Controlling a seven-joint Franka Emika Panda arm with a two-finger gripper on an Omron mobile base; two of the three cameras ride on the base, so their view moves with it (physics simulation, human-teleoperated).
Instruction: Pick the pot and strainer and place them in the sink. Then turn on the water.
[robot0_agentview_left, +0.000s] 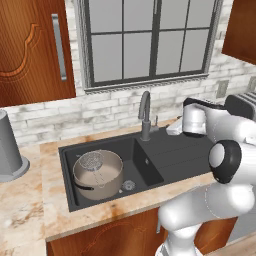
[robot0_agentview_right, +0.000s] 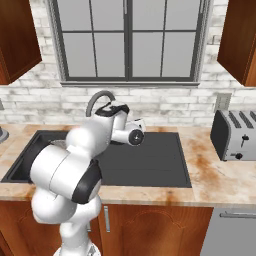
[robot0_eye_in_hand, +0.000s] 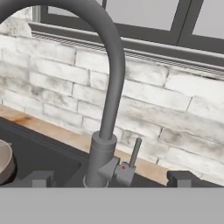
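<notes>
The gripper (robot0_eye_in_hand: 111, 178) stands wide open, holding nothing, its 2 fingertips (robot0_eye_in_hand: 41, 178) spread either side of the tap (robot0_eye_in_hand: 103, 153) base just ahead, the small lever (robot0_eye_in_hand: 134, 152) between them. Well off to the jaws' left, the pot (robot0_agentview_left: 98, 174) sits in the sink (robot0_agentview_left: 165, 155) (left side), the strainer (robot0_agentview_left: 92, 161) inside it

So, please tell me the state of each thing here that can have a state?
Pot: upright in the basin, no lid.
Strainer: resting in the pot.
Sink: drainboard bare.
Tap: off, no water at the spout.
Tap lever: upright.
Gripper: open, facing the tap base, holding nothing.
Toaster: slots bare.
</notes>
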